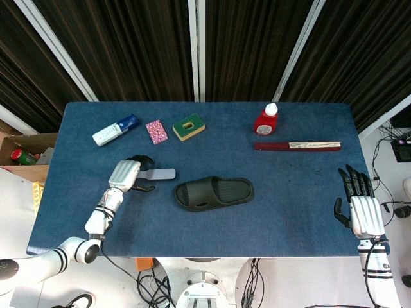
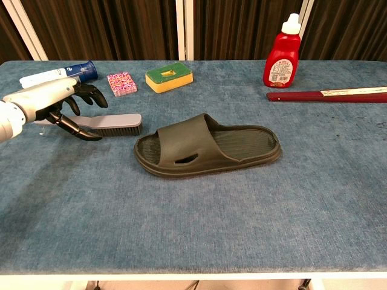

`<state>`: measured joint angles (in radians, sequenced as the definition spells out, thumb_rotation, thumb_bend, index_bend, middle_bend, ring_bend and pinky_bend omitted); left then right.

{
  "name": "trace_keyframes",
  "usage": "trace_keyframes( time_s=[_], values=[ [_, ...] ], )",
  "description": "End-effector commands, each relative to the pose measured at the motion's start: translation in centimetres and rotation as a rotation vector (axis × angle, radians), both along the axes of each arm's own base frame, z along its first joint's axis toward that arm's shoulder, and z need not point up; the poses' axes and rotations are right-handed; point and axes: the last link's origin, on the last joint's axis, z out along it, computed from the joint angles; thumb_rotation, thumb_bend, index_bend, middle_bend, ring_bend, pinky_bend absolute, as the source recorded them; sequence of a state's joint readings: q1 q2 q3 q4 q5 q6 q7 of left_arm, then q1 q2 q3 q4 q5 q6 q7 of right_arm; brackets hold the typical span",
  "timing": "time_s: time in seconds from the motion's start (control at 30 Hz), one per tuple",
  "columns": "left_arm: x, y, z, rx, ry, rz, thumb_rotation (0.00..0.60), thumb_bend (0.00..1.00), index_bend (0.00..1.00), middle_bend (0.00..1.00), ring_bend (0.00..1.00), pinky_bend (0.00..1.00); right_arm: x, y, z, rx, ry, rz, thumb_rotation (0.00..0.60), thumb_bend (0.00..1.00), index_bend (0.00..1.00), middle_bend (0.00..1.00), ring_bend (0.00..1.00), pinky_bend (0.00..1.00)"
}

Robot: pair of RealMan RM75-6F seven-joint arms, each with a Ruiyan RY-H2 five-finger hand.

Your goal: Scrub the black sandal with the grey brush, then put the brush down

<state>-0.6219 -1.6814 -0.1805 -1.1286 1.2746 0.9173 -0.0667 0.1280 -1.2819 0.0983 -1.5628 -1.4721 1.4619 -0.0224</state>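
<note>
Grey brush [image 2: 109, 124] lies flat on the blue desk [image 2: 199, 211], bristles down, just left of the black sandal [image 2: 208, 146] w/ a small gap between them; handle end points left, under the left hand [image 2: 57, 103]. Sandal sits mid-desk, sole down, toe to the left. Brush looks light & stiff, prob. hard plastic w/ a low flat handle, so it could skid on the cloth if nudged sideways; best hold is the narrow handle, thumb under one edge & fingers over the top, well clear of the bristles. Sandal looks like soft rubbery foam, light, likely to slide or flex under scrubbing, so may need steadying. Left hand hovers over the handle end, fingers [image 2: 91, 92] curled loosely above it, thumb reaching low in front; spread apart, nothing gripped yet as far as the chest view shows, though contact w/ the handle tip is hard to rule out. Right hand [image 1: 363, 208] hovers at the far right desk edge, fingers straight & apart, holding nothing. Further back: sponge [image 2: 169, 77], small pink packet [image 2: 121, 83], white & blue tube [image 2: 63, 72], red bottle [image 2: 282, 55], long red box [image 2: 329, 94]
</note>
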Motion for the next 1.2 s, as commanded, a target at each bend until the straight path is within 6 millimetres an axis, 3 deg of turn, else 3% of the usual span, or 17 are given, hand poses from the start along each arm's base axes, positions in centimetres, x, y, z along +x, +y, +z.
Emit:
trace_keyframes(
  time_s=[0.03, 0.33, 0.6, 1.2],
  values=[
    [0.22, 0.42, -0.02, -0.011, -0.011, 0.006, 0.479, 0.09, 0.33, 0.27, 0.23, 0.36, 0.06, -0.01, 0.05, -0.003, -0.001, 0.002, 0.599, 0.74, 0.0, 0.0, 0.0, 0.0],
    [0.27, 1.02, -0.25, -0.019, -0.002, 0.02, 0.471, 0.14, 0.37, 0.27, 0.23, 0.36, -0.18, 0.05, 0.12, -0.005, 0.001, -0.006, 0.598, 0.74, 0.0, 0.0, 0.0, 0.0],
    [0.37, 1.22, -0.31, -0.03, 0.003, 0.023, 0.41, 0.22, 0.39, 0.27, 0.23, 0.36, -0.3, -0.05, -0.05, -0.001, 0.0, -0.009, 0.599, 0.74, 0.0, 0.0, 0.0, 0.0],
    [0.12, 1.06, -0.46, -0.028, 0.056, 0.009, 0.39, 0.26, 0.43, 0.27, 0.23, 0.35, -0.38, -0.06, -0.24, 0.007, 0.0, -0.012, 0.599, 0.74, 0.0, 0.0, 0.0, 0.0]
  ],
)
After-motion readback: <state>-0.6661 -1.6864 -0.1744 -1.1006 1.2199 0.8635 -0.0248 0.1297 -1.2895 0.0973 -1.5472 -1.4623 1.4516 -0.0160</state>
